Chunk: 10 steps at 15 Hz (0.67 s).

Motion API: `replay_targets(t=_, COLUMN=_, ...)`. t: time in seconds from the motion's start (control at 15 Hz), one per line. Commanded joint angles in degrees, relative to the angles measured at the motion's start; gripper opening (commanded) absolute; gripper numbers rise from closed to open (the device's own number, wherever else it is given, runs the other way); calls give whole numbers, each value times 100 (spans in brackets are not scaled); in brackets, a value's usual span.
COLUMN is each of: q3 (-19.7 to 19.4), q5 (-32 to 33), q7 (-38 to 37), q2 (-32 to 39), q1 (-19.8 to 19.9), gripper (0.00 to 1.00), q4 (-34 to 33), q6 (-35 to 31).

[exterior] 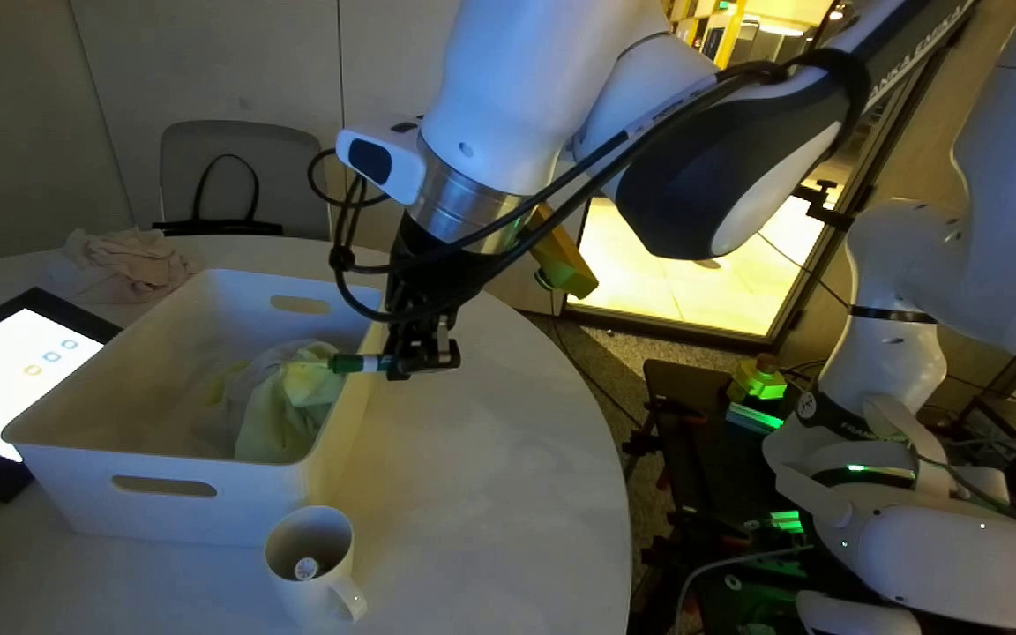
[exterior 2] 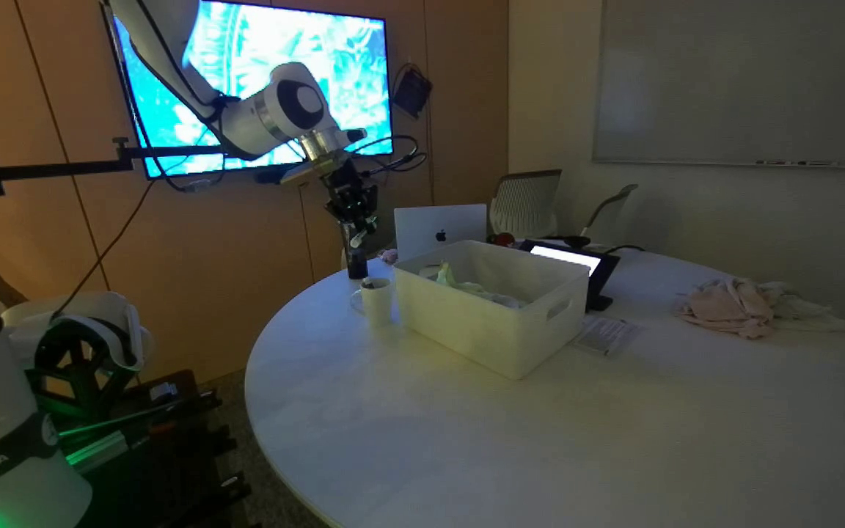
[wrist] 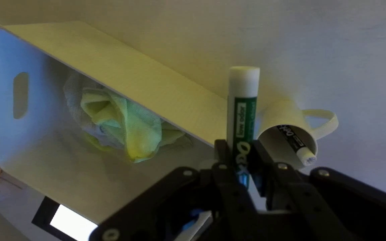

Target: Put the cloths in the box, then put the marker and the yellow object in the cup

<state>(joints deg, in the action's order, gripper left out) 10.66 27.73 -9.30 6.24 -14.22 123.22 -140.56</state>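
My pincer (wrist: 240, 149) grips the green marker (wrist: 244, 112); I'd centre over the cup (wrist: 281, 115), wrist-view three o'clock, turning the marker end-down before release.

In an exterior view we're high and close, tilted down over the table (exterior: 490, 494), box (exterior: 243, 507) at 8:30, robot base (exterior: 914, 529) at 4 o'clock. In an exterior view we're farther back, shallower tilt, facing the wall screen (exterior 2: 320, 44) at 10:30 and whiteboard (exterior 2: 745, 81) at 2; box, mug (exterior 2: 377, 304) and arm (exterior 2: 250, 125) show in both exterior views. Wrist view is nearest, looking steeply down past the gripper (wrist: 239, 150) at 5, box at 9, mug at 3.
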Motion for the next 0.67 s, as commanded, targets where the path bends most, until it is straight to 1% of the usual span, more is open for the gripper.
replay_targets(t=0.0, q3=43, q5=41, q7=-187, q2=181, q1=-102, gripper=15, q4=-237, q6=-218)
replay_targets(t=0.6, q3=40, q5=-237, q7=-336, q2=931, q1=-370, gripper=15, q4=-1011, q6=-562)
